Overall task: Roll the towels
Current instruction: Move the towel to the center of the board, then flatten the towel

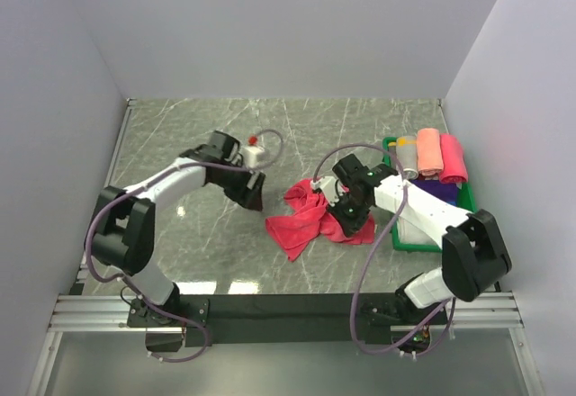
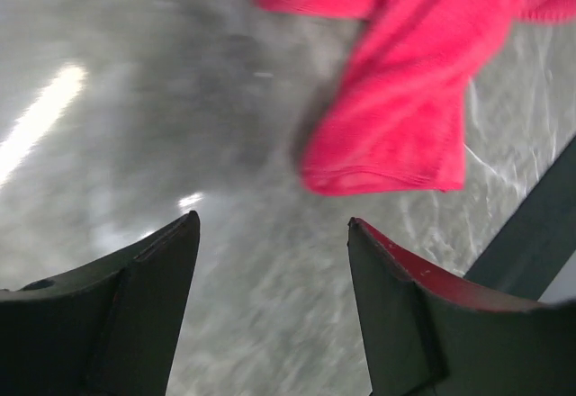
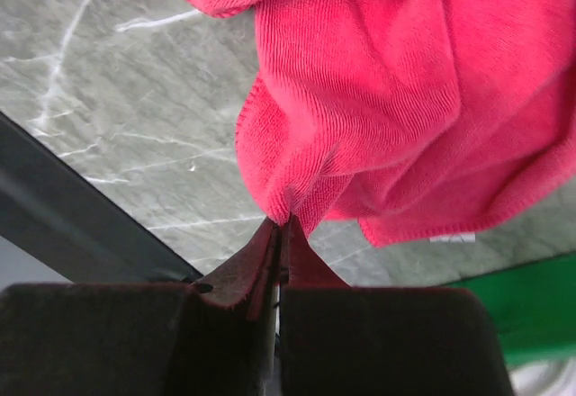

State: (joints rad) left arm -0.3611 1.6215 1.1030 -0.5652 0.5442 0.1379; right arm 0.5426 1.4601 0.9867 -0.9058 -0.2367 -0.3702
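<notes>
Right gripper clenched on a fold of red towel; left gripper parted, empty. Towel prob. light, limp, grippy; best taken at hem corners.

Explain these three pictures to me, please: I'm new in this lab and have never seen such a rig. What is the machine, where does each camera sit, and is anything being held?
These are two robot arms bolted at the near edge of a grey marble-patterned table. The wide picture looks down from above and behind them. The other two come from a camera on each wrist, so each shows its own dark fingers at the bottom. A crumpled red towel lies mid-table. The right gripper is shut, pinching a fold of that towel. The left gripper is open beside the towel and holds nothing. At the right, a green bin holds rolled towels.
</notes>
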